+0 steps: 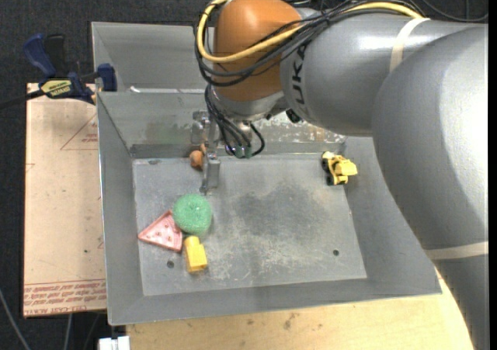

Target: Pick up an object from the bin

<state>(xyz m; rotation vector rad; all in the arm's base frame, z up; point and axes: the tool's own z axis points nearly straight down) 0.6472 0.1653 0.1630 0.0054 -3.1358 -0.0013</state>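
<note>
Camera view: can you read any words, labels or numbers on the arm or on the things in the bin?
"UK": dark letters, as far as they can be read, on the grey arm beside its orange cover; cables hide the rest.
No text shows on the green round thing, pink wedge, yellow block or yellow toy vehicle.

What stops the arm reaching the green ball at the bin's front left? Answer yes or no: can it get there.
Probably yes. The gripper hangs just behind the green ball, and nothing lies over it; the pink wedge and yellow block crowd only its front-left side.
</note>
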